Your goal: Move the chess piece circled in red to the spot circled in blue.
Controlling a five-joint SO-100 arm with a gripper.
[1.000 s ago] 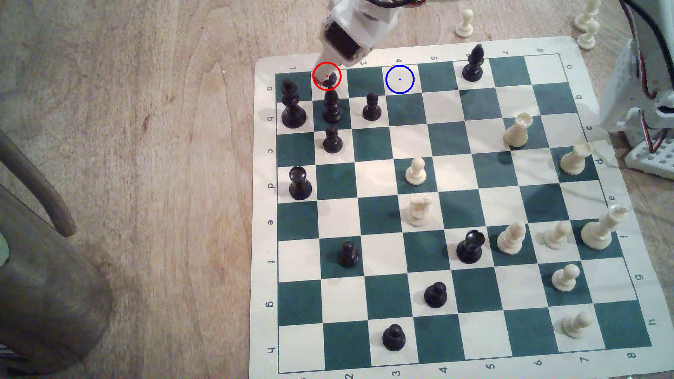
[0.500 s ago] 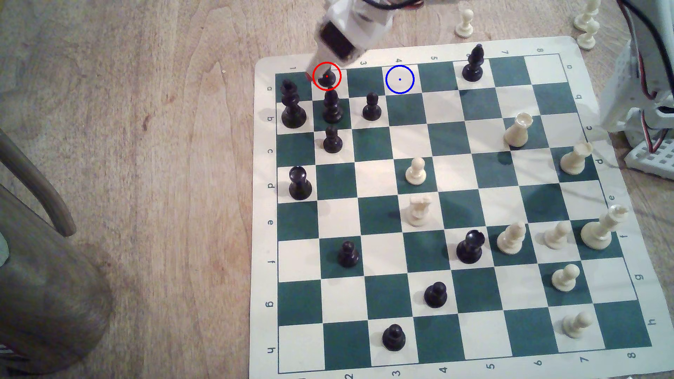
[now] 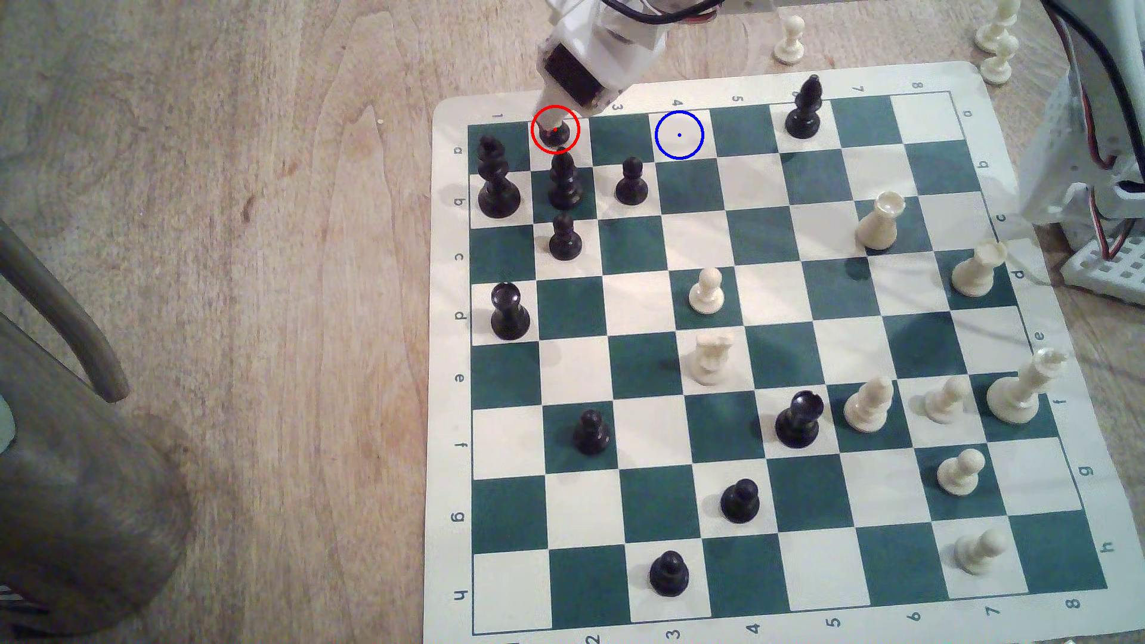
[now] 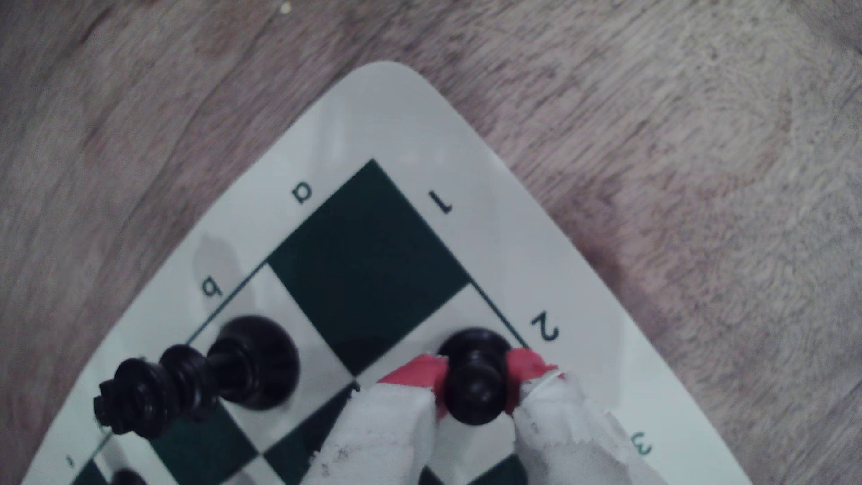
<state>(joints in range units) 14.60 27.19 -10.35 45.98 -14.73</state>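
The small black pawn [image 3: 556,137] stands inside the red ring on a cream square in the board's far row, near the exterior view's left corner. My gripper [image 3: 553,127] comes down on it from the far side. In the wrist view its red-tipped fingers [image 4: 413,373] press against both sides of the pawn [image 4: 476,387], so the gripper [image 4: 471,370] is shut on it. The pawn's base still rests on the square. The blue-ringed cream square [image 3: 679,135] lies two squares toward the exterior view's right in the same row, with no piece on it.
Just in front of the pawn stand a tall black piece [image 3: 564,182], the black king [image 3: 495,186] and another black pawn [image 3: 631,182]. A black bishop [image 3: 804,108] stands two squares beyond the blue ring. The mat's edge [image 3: 508,102] runs just behind the row.
The gripper head swung slightly toward the exterior view's left, then came back over the ring, and its fingers drew in on the pawn. The pawn has stayed on its square.
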